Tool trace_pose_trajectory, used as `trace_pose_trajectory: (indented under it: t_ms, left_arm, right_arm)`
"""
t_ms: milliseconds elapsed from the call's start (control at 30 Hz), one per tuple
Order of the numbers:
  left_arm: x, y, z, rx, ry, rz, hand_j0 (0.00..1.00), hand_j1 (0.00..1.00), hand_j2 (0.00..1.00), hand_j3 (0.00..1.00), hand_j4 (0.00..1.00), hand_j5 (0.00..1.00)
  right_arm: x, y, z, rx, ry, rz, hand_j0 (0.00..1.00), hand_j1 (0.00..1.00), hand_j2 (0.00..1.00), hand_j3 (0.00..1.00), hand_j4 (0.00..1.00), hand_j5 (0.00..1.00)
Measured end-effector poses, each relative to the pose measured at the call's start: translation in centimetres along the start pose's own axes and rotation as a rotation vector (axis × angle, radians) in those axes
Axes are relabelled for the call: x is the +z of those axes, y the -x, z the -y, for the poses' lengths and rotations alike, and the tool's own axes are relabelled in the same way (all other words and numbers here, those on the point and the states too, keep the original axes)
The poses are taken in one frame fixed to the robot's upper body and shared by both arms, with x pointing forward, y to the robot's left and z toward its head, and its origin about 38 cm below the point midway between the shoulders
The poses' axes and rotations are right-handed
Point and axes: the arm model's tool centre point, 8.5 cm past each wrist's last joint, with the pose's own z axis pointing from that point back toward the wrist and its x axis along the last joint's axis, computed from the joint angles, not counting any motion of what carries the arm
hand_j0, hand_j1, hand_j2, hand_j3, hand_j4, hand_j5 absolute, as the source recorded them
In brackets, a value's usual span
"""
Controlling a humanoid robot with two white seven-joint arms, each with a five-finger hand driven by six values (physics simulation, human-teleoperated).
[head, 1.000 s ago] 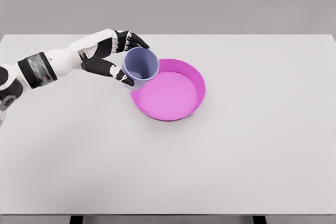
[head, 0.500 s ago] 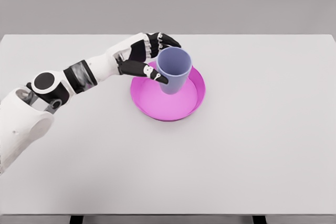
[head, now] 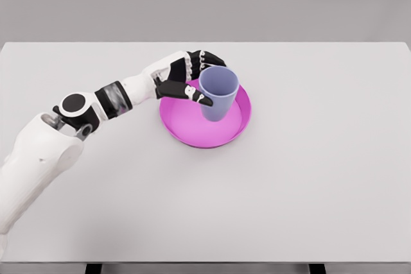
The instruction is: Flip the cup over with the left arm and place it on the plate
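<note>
Head view: the fingers (head: 204, 58) of the left hand (head: 183, 76) were curled around the upper wall of the lilac cup (head: 218, 94), thumb on the near side and the other digits at the far rim, so the hand was grasping the cup. The cup stood mouth up, close to vertical, over the middle of the pink plate (head: 239, 122). Whether its base touched the plate floor could not be told from this angle. The left arm entered from the lower left and reached across the white counter (head: 308, 178). The right arm did not show.

Judgement: the step in hand was setting the cup down and letting go. To do it well, lower straight until the base sits flat inside the rim, keep the cup vertical, then spread thumb and fingers evenly and withdraw sideways away from the wall, so that no digit drags the rim and tips it.

Count: one cup, one plate, one hand visible.
</note>
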Motion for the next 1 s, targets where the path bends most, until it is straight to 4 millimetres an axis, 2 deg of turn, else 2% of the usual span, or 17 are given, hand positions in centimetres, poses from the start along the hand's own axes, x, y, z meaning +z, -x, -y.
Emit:
trace_pose_trajectory:
  t_ms: [267,367,433,533,667,800,900,1000]
  left_arm:
    - [0.4,1.1,-1.4,0.012,-0.043,-0.034,0.61,0.61,0.61,0.61,0.61,0.61]
    - [0.3,1.3,-1.3,0.012,-0.042,-0.037,0.73,0.73,0.73,0.73,0.73,0.73]
    - [0.2,1.3,-1.3,0.003,-0.043,-0.041,0.87,0.87,0.87,0.87,0.87,0.87]
    - [0.2,1.4,-1.3,-0.002,-0.044,-0.045,0.92,0.92,0.92,0.92,0.92,0.92]
    - [0.2,1.4,-1.2,-0.004,-0.045,-0.046,0.92,0.92,0.92,0.92,0.92,0.92]
    - [0.3,1.5,-1.2,-0.004,-0.046,-0.049,1.0,1.0,1.0,1.0,1.0,1.0]
    - [0.5,1.5,-1.4,-0.006,-0.049,-0.05,1.0,1.0,1.0,1.0,1.0,1.0]
    - [0.5,0.7,-1.7,-0.021,-0.049,-0.037,1.0,1.0,1.0,1.0,1.0,1.0]
  right_arm:
    - [0.0,0.0,0.0,0.0,0.0,0.0,1.0,1.0,1.0,1.0,1.0,1.0]
    - [0.0,0.0,0.0,0.0,0.0,0.0,1.0,1.0,1.0,1.0,1.0,1.0]
    - [0.0,0.0,0.0,0.0,0.0,0.0,1.0,1.0,1.0,1.0,1.0,1.0]
    - [0.0,0.0,0.0,0.0,0.0,0.0,1.0,1.0,1.0,1.0,1.0,1.0]
    - [0.0,0.0,0.0,0.0,0.0,0.0,1.0,1.0,1.0,1.0,1.0,1.0]
    - [0.0,0.0,0.0,0.0,0.0,0.0,1.0,1.0,1.0,1.0,1.0,1.0]
    - [0.0,0.0,0.0,0.0,0.0,0.0,1.0,1.0,1.0,1.0,1.0,1.0]
    - [0.0,0.0,0.0,0.0,0.0,0.0,1.0,1.0,1.0,1.0,1.0,1.0]
